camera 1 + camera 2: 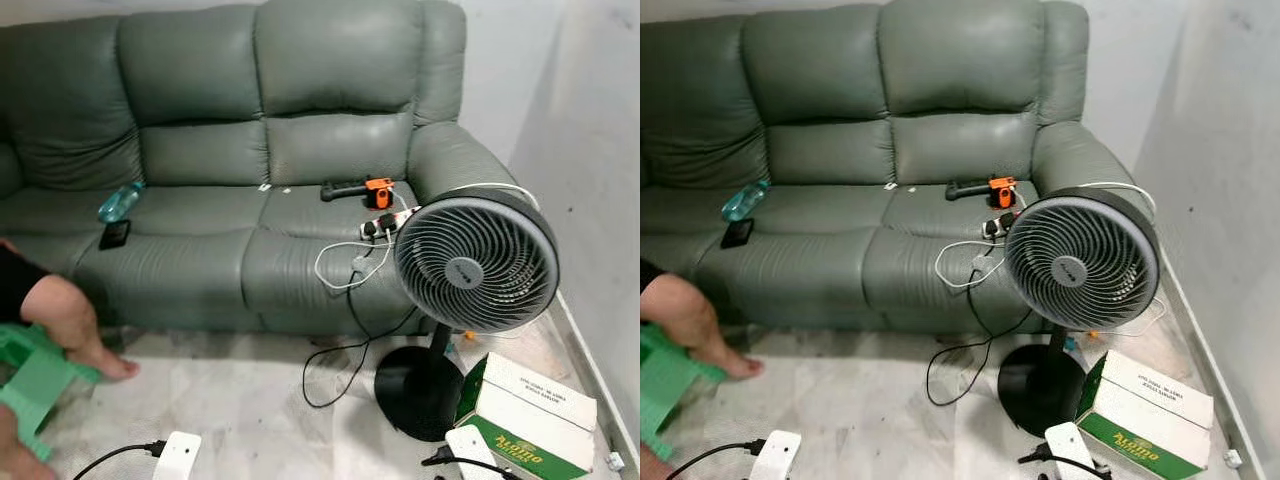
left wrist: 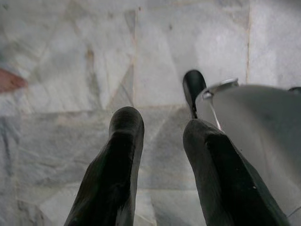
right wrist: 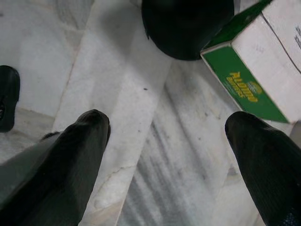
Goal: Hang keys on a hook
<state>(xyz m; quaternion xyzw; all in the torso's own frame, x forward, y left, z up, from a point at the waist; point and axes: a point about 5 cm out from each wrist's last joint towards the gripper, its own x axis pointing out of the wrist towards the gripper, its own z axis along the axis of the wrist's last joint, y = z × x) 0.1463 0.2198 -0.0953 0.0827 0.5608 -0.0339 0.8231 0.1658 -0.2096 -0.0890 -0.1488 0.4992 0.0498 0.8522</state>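
My left gripper [image 2: 162,120] hangs over the pale marble floor [image 2: 84,56], open, with nothing between its black fingers [image 2: 123,141]. My right gripper [image 3: 168,117] also points down at the floor, wide open and holding nothing. The fan's black base [image 3: 188,26] and a green and white box [image 3: 256,70] lie just beyond the right gripper's fingertips.
A grey-green sofa [image 1: 200,150] fills the back, with a bottle [image 1: 118,202], a phone [image 1: 114,234] and an orange and black tool [image 1: 370,190] on it. A standing fan [image 1: 475,262] and the box [image 1: 525,415] are at the right. A person's leg [image 1: 65,325] and a green stool [image 1: 35,375] are at the left. Cables [image 1: 335,375] lie on the floor, and a white power strip lies on the sofa.
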